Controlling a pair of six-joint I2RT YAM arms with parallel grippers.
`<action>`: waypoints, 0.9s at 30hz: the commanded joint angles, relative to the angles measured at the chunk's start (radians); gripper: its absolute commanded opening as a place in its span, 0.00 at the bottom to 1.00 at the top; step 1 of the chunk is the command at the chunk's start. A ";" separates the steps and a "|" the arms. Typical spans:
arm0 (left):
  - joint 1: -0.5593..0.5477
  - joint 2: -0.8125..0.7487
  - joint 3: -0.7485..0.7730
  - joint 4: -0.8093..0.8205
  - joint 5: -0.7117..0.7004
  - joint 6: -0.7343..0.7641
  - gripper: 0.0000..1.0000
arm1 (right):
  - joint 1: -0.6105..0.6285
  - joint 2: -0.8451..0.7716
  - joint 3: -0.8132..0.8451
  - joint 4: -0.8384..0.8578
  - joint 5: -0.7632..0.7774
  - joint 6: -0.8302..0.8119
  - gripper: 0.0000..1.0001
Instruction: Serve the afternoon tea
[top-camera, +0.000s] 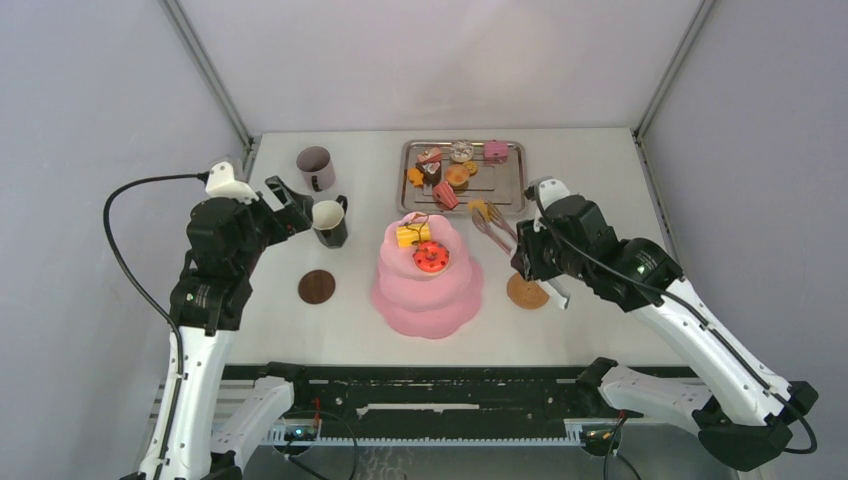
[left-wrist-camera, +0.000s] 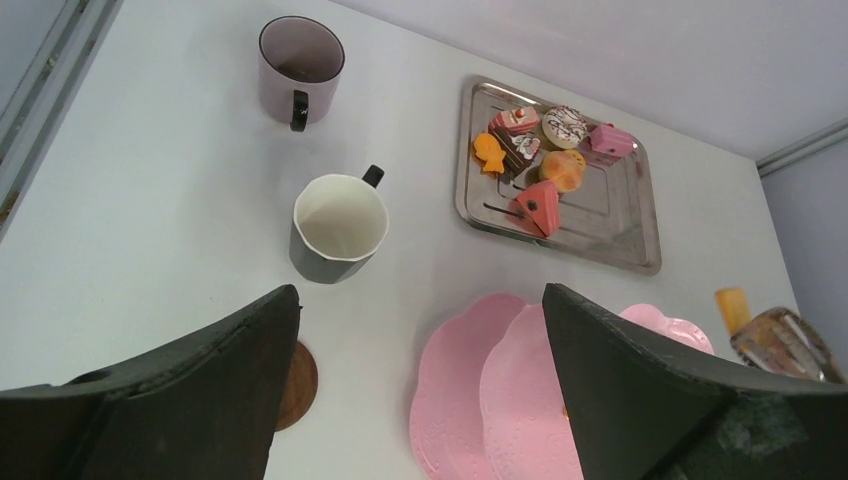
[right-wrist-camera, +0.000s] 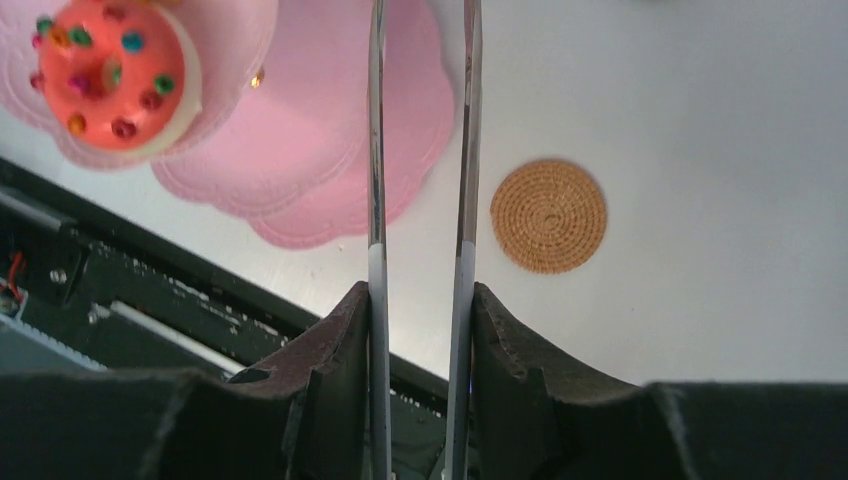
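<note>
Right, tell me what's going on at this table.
The right gripper is clamped on metal tongs, which seem to carry a small yellow piece between the steel tray and the pink stand. The stand already bears a yellow cake and a red doughnut; several pastries lie on the tray. The left gripper hangs open near the black mug, holding nothing; the mauve mug stands behind it. The brown coaster and the tan coaster are bare.

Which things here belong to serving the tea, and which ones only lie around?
For the tea: toy cakes, pink stand, black mug, mauve mug, steel tray, dark coaster, light coaster.
Only lying about: nothing.
</note>
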 joint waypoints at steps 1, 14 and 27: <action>0.010 -0.004 0.064 0.046 0.016 0.000 0.95 | 0.038 -0.041 -0.017 -0.025 -0.011 0.031 0.31; 0.010 -0.024 0.038 0.060 0.044 -0.033 0.95 | 0.089 -0.025 -0.087 0.045 -0.146 0.033 0.31; 0.010 -0.035 0.012 0.061 0.048 -0.051 0.95 | 0.155 0.099 -0.109 0.202 -0.149 0.069 0.31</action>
